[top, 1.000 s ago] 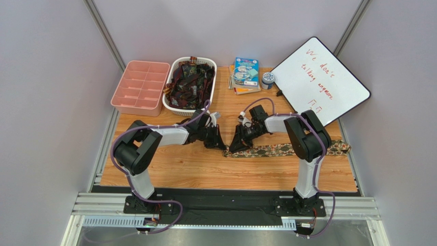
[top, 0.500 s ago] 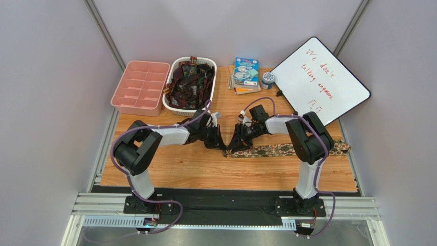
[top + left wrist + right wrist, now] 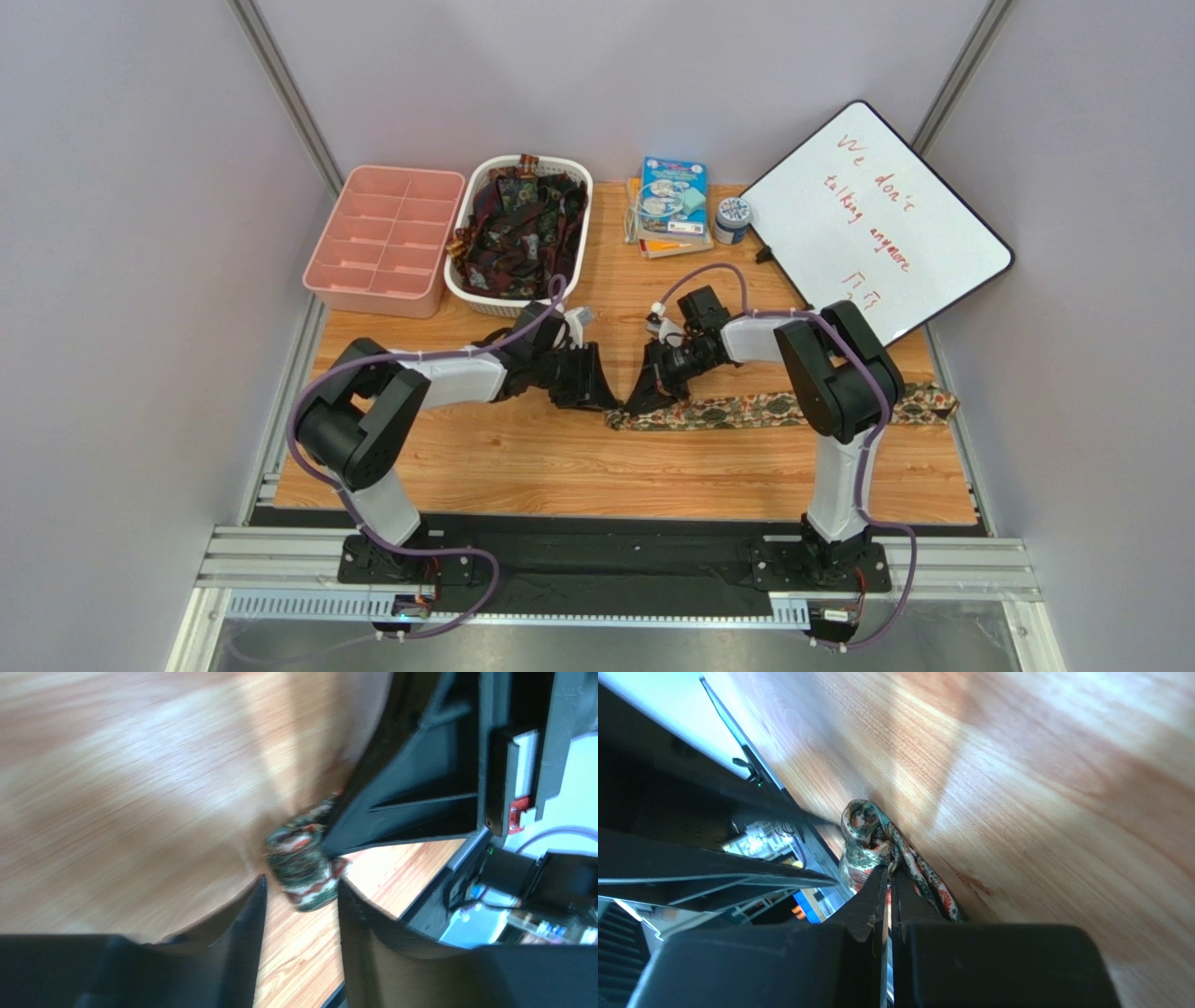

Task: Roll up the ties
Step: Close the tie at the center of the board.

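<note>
Tie: the olive tie [image 3: 765,410] lies flat on the desk [image 3: 533,462], near the middle, with a tan and green floral print and specks of red.
Long axis: the strip runs left to right. It starts between the two tools and goes out under the right arm toward the desk's right edge.
Rolled end: the rolled end [image 3: 303,871] is a small, tight bundle of only a few turns, sitting at the strip's left end. Its own axis lies across the strip.
Left tool: the left tool [image 3: 302,880] stands narrowly parted and holds nothing. The bundle sits just beyond its tips, in line with the gap.
Right tool: the right tool [image 3: 887,871] is pinched tight, its tips right against the bundle from the strip side. A fold is nipped between them, as the wrist view shows, close and bright.
Which arm is nearer: both crowd the same spot, almost nose to nose in the top view. The left tool is on the bundle's free side and the right tool on the side where the flat cloth leads away.
What the next move turns on: nearly all of the flat length lies to the right, so the roll has to travel that way, along the strip.
More ties: a dark heap of ties [image 3: 522,224] waits in the white basket [image 3: 456,273] at the far left.
Progress: early, by the look of it, with most of this one unrolled.
</note>
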